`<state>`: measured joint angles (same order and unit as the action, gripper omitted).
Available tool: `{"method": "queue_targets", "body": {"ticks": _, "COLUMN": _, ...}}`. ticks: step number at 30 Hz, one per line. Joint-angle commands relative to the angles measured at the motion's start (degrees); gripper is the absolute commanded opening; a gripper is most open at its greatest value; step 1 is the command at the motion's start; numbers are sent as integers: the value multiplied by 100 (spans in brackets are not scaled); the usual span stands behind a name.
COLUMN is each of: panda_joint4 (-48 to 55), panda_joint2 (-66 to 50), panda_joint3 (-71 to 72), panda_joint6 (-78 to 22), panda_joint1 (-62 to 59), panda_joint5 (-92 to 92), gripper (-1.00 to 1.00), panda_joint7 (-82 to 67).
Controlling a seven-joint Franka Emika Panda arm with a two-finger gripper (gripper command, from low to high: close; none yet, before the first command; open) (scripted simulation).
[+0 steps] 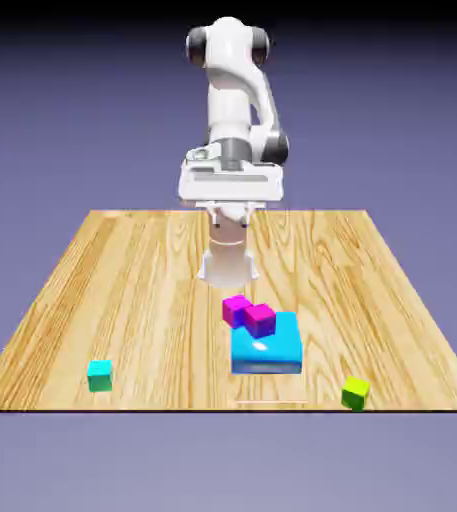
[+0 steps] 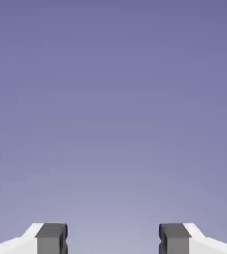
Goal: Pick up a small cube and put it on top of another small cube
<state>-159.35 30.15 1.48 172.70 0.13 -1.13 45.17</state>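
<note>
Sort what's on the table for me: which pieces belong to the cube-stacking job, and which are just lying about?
Belongs to the job:
- lime cube, near the table's front edge at the exterior view's right
- dark purple-magenta cube, by the blue block's back corner
- gripper, open and holding nothing

Just lying about:
- bright pink-magenta cube
- flat blue block
- teal cube

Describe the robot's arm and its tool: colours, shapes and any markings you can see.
The arm is glossy white with rounded segments and dark grey bands at the joints. The tool has white finger bodies ending in small, blocky dark grey fingertips. No cables or markings show.
</note>
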Motion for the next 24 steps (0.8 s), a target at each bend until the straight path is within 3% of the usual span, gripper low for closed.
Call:
{"method": "queue_targets", "body": {"ticks": 1, "panda_joint4": 137, "panda_joint2": -208, "panda_joint3": 123, "panda_joint6": -109, "panda_joint1": -46, "panda_joint5": -94, "gripper": 0, "panda_joint7": 226}}
{"method": "queue_targets", "body": {"ticks": 24, "panda_joint4": 3294, "panda_joint2": -4984, "panda_joint3": 2946, "panda_joint6": -2603, "panda_joint1": -1101, "panda_joint5": -2250, "gripper": 0, "panda_joint7": 5406}}
